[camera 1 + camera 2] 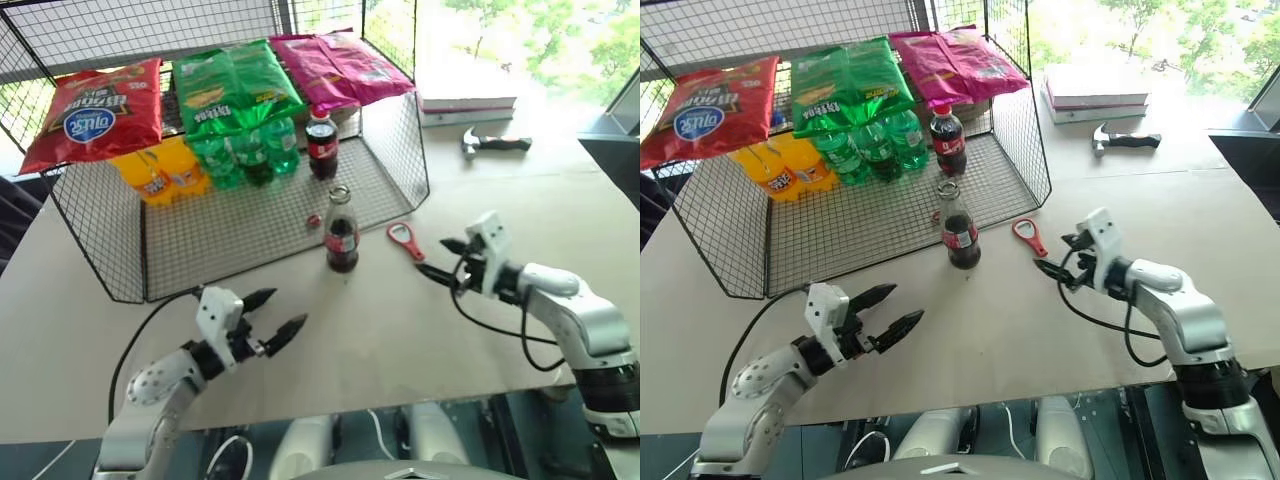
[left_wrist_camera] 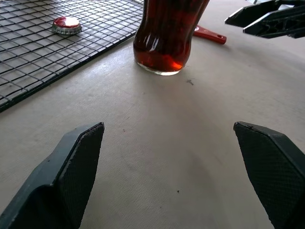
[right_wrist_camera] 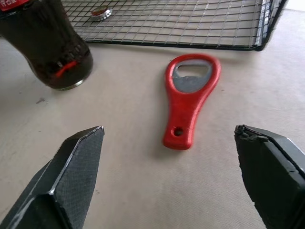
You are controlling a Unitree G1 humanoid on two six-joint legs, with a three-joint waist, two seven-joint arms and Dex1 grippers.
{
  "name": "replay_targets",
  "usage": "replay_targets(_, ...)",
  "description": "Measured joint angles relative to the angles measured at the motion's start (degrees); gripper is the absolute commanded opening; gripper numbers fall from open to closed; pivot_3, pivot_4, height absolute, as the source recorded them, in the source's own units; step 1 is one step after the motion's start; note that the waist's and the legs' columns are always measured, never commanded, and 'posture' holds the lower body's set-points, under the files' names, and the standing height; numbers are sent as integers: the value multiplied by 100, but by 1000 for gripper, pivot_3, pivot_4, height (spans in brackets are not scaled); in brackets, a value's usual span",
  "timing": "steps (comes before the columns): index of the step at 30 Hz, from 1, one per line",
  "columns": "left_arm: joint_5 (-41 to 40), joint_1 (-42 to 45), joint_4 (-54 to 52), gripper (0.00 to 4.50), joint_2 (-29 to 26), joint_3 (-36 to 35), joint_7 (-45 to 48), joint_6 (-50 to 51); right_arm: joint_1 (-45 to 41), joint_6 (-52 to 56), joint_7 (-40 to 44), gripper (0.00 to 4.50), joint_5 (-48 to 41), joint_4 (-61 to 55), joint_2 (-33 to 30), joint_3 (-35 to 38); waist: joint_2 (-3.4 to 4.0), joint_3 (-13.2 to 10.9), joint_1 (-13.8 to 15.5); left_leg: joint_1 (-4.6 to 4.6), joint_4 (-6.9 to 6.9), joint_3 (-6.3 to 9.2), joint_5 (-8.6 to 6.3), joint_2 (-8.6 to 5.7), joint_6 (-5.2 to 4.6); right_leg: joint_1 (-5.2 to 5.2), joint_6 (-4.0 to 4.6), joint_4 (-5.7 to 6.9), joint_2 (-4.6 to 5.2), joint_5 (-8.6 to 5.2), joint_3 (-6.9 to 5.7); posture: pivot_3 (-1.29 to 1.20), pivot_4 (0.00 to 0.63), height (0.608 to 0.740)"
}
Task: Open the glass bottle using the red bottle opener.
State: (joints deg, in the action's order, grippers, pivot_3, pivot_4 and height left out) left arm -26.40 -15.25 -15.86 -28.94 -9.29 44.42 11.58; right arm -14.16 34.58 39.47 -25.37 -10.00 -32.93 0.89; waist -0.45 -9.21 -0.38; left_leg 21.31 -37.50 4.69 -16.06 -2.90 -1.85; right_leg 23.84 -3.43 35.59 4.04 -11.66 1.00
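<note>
The glass bottle [image 1: 341, 240] stands uncapped on the bench [image 1: 400, 330], its cap [image 2: 66, 26] lying on the wire rack [image 1: 250, 225] beside it. A careless sweep by either arm could topple it and spill cola. The red bottle opener [image 3: 189, 100] lies flat just right of it. The left pincer [image 1: 272, 315] and right pincer [image 1: 442, 258] gape wide, empty.

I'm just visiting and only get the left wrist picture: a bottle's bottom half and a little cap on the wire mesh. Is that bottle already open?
Observer: Yes, the glass bottle has a bare, uncapped mouth.
Operator: Where's the opener?
Observer: The red bottle opener lies flat on the table, beside the bottle.
Operator: Is anything holding it?
Observer: No, the right gripper is open and apart from it.
</note>
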Motion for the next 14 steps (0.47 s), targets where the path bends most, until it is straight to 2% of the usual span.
replay_targets(6,142,-655,-184,4500,-151,-464,-113,-139,1077,-1896,1103,4469,126,580,-497,879,0,0,-3,-5,1,-10,-4,2,-6,-10,-3,-15,1,0,3,0,150,740)
replay_targets(14,109,-1418,-614,4500,-157,-914,-121,-101,1748,-2727,2458,4469,-80,1374,-1135,1515,-10,-6,-20,-33,-1,-28,-4,16,-6,-29,17,-9,-1,-15,18,0,150,740)
